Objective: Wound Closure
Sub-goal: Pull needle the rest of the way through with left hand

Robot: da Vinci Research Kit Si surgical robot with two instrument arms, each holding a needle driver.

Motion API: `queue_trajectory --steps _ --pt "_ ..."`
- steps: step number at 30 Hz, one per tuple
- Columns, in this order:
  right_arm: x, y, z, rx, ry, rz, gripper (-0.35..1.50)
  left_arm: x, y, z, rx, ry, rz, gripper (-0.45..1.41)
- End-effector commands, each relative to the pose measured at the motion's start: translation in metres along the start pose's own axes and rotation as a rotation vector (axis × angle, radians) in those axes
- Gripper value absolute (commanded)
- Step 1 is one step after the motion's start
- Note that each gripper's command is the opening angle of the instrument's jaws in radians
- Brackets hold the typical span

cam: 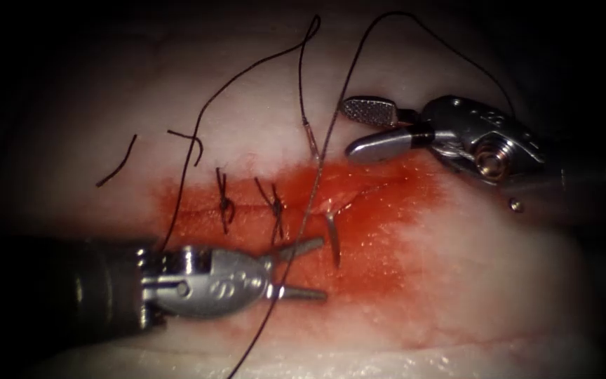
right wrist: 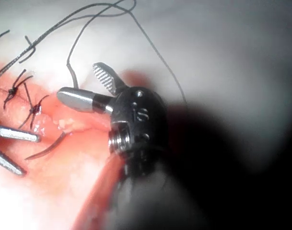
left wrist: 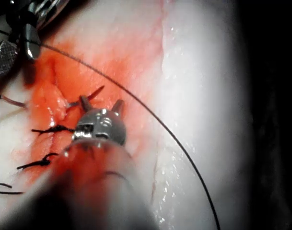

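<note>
Left tool (cam: 301, 270) nearest, on the near side of the cut (cam: 261, 208), jaws parted and holding nothing; thread (cam: 285, 270) running in front of the two jaws without being pinched. Just beyond the upper jaw tip, needle (cam: 332, 238) standing in the tissue (cam: 471, 281): pointed end out on the near side of the cut, the far part buried under the wound edge, swaged end (cam: 310, 140) up on the pale tissue beyond. Probably left there mid-bite so that either tool could take the free tip. To the left of those jaws, two tied stitches (cam: 250, 203) across the cut, with cut ends of thread (cam: 117, 161) lying loose further out. Red fluid (cam: 387, 231) around needle and cut. Farthest, right tool (cam: 366, 130) over the far side of the cut, jaws wide apart, empty, one toothed face turned up; needle well short of its tips. Thread arcing high past that tool and back down toward the swage, slack, under no visible tension.
</note>
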Motion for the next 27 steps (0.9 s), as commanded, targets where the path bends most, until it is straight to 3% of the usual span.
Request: queue_trajectory --steps 1,4,8,15,18,22,24,27 --pt "-0.0008 0.0000 -0.0002 -0.019 0.003 0.000 0.46 0.0000 -0.0002 0.0009 0.012 0.014 0.001 0.27" --pt "-0.0011 -0.0003 -0.0012 -0.063 0.016 -0.002 1.01 0.0005 -0.0008 0.0014 0.032 0.038 0.008 0.27" --pt "-0.0017 -0.0010 -0.0017 -0.141 0.034 -0.005 1.30 0.0003 -0.0018 0.0023 0.055 0.061 0.008 0.27" --pt "-0.0026 -0.0017 -0.0016 -0.190 0.026 -0.004 1.28 -0.0017 -0.0029 0.0032 0.071 0.086 0.034 0.25" --pt "-0.0031 -0.0017 -0.0017 -0.153 0.016 -0.009 1.01 -0.0026 -0.0026 0.0035 0.072 0.086 0.034 0.29" --pt "-0.0034 -0.0015 -0.0016 -0.148 0.016 -0.014 1.00 -0.0031 -0.0021 0.0036 0.072 0.086 0.031 0.29" --pt "-0.0034 -0.0013 -0.0016 -0.149 0.014 -0.015 0.98 -0.0031 -0.0019 0.0036 0.072 0.086 0.026 0.24" --pt "-0.0034 -0.0012 -0.0016 -0.154 0.021 -0.016 0.93 -0.0029 -0.0019 0.0034 0.070 0.088 0.012 -0.02"
